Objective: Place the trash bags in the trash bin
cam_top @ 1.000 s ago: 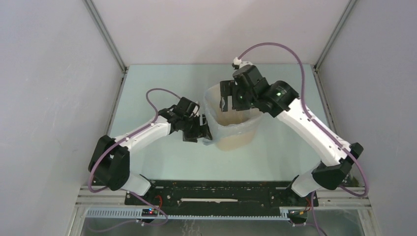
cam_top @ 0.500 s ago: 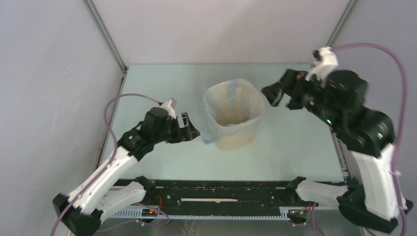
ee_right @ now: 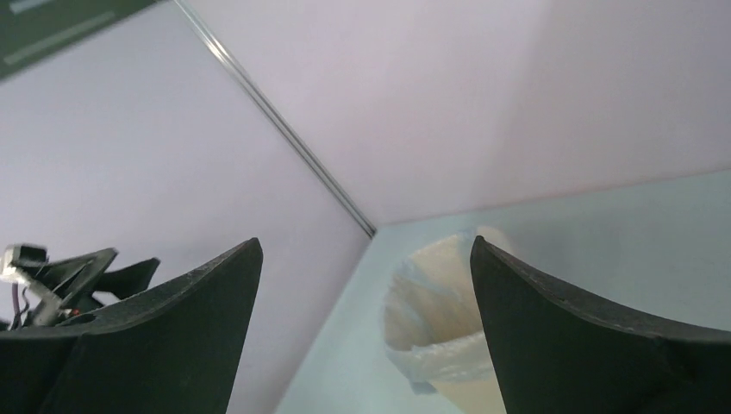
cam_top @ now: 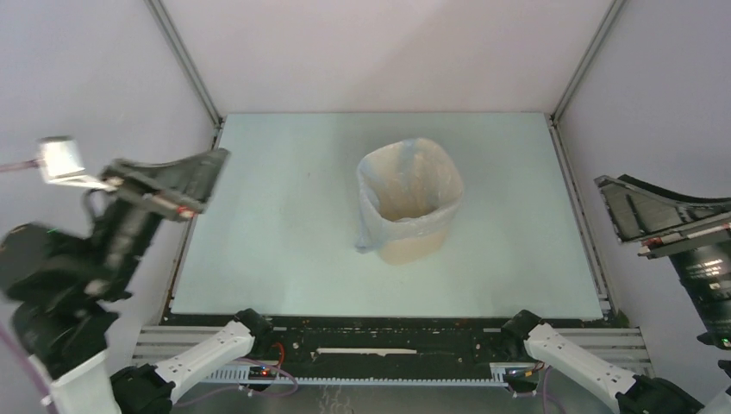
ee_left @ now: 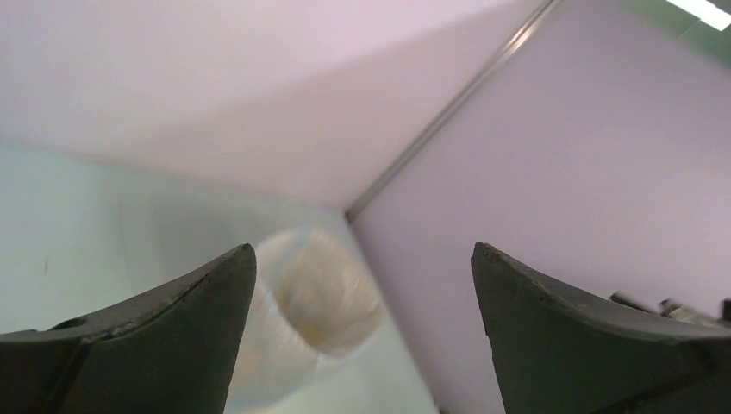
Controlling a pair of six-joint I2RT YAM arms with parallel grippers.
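Observation:
The beige trash bin (cam_top: 415,251) stands upright in the middle of the table. The pale blue-grey trash bag (cam_top: 382,222) lines it, its edge folded down over the rim, with a flap hanging at the left. My left gripper (cam_top: 209,179) is open and empty, raised high at the far left, well clear of the bin. My right gripper (cam_top: 621,216) is open and empty, raised at the far right. The left wrist view shows the lined bin (ee_left: 332,297) blurred, far below the open gripper (ee_left: 362,250). The right wrist view shows the bin (ee_right: 483,392) and bag rim (ee_right: 448,358) beyond the open gripper (ee_right: 366,246).
The pale green table (cam_top: 276,224) is walled by lilac panels with metal corner posts (cam_top: 185,65) at the back left and back right. The arm bases sit on the black rail (cam_top: 388,341) at the near edge. The left arm's head (ee_right: 60,276) shows in the right wrist view.
Both arms have pulled away from the bin and risen outward, the left to the far left, the right to the far right. The bag stays lining the bin, which has not moved.

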